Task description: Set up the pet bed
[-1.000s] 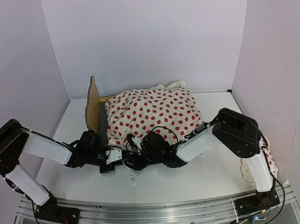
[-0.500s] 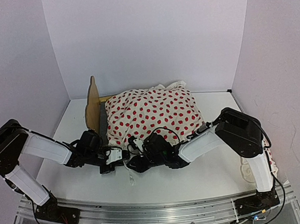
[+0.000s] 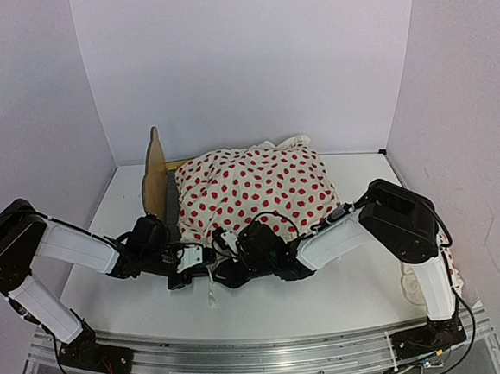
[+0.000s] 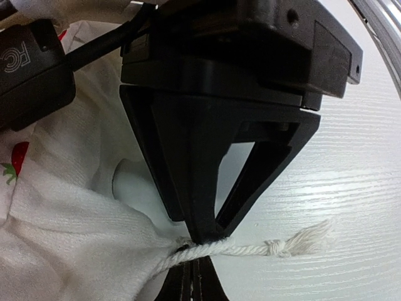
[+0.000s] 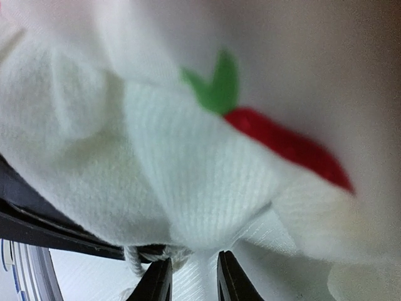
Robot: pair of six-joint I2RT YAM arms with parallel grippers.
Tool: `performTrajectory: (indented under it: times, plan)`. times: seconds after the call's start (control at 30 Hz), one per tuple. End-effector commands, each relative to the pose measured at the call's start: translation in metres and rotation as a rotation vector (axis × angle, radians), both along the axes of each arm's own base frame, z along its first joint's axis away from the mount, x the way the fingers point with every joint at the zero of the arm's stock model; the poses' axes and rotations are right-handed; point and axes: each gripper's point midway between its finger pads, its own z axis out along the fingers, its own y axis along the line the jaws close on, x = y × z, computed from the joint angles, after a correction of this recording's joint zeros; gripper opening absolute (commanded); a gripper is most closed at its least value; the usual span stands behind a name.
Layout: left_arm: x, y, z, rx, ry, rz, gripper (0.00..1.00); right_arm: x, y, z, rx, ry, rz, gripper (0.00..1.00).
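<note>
The pet bed stands at the back left; only its plywood headboard [image 3: 154, 179] and a strip of dark base show. The white red-dotted duvet [image 3: 255, 191] is heaped over it. My left gripper [image 3: 197, 262] is at the duvet's near edge, shut on the duvet's white cord [image 4: 250, 249], whose frayed end [image 4: 310, 237] lies on the table. My right gripper [image 3: 226, 271] meets it from the right; its black body [image 4: 219, 125] fills the left wrist view. In the right wrist view its fingers [image 5: 191, 279] stand close together with a fold of duvet fabric [image 5: 200, 207] beyond their tips.
A small red-dotted pillow [image 3: 448, 265] lies at the right wall behind my right arm. The white table [image 3: 328, 298] is walled on three sides. A metal rail [image 3: 263, 355] runs along the near edge.
Both grippers have hardly moved at the duvet's edge. The cord's loose end has swung a little to the left on the table.
</note>
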Motion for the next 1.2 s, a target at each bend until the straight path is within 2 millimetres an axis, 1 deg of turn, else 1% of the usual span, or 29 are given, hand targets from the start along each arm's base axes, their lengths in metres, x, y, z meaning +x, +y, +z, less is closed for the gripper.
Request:
performTrajectory:
  times: [0.0, 0.17, 0.27, 0.33, 0.43, 0.53, 0.6, 0.67, 0.73, 0.83, 0.97, 1.1, 1.17]
  plan:
    - [0.020, -0.021, 0.041, -0.118, -0.066, 0.000, 0.00, -0.027, 0.028, 0.050, 0.110, -0.077, 0.123, 0.25]
    - [0.025, -0.016, 0.036, -0.084, -0.097, 0.017, 0.00, -0.026, 0.028, 0.066, 0.139, -0.099, 0.119, 0.27]
    - [0.024, -0.014, 0.034, -0.074, -0.109, 0.010, 0.00, -0.022, 0.026, 0.069, 0.147, -0.123, 0.103, 0.29]
    - [0.024, -0.014, 0.033, -0.069, -0.117, 0.007, 0.00, -0.021, 0.029, 0.072, 0.155, -0.139, 0.105, 0.30]
    - [0.032, -0.010, 0.029, -0.036, -0.160, 0.027, 0.00, -0.021, 0.035, 0.073, 0.170, -0.147, 0.122, 0.30]
    - [0.045, 0.000, 0.023, 0.012, -0.215, 0.070, 0.00, -0.020, 0.036, 0.062, 0.158, -0.136, 0.117, 0.29]
    - [0.051, 0.005, 0.023, 0.020, -0.222, 0.094, 0.00, -0.018, 0.034, 0.055, 0.150, -0.138, 0.107, 0.27]
    - [0.052, 0.006, 0.024, 0.008, -0.204, 0.111, 0.00, -0.017, 0.036, 0.054, 0.161, -0.151, 0.108, 0.26]
    - [0.047, 0.001, 0.030, -0.028, -0.156, 0.101, 0.00, -0.015, 0.039, 0.053, 0.172, -0.170, 0.112, 0.26]
    - [0.032, -0.009, 0.041, -0.093, -0.076, 0.044, 0.00, -0.010, 0.042, 0.048, 0.165, -0.183, 0.101, 0.26]
    - [0.031, -0.012, 0.049, -0.123, -0.038, 0.057, 0.00, -0.009, 0.038, 0.038, 0.144, -0.177, 0.084, 0.26]
    - [0.027, -0.011, 0.052, -0.137, -0.003, 0.054, 0.00, -0.010, 0.034, 0.026, 0.119, -0.164, 0.079, 0.26]
    - [0.029, -0.010, 0.052, -0.135, 0.001, 0.067, 0.00, -0.012, 0.032, 0.020, 0.111, -0.154, 0.083, 0.26]
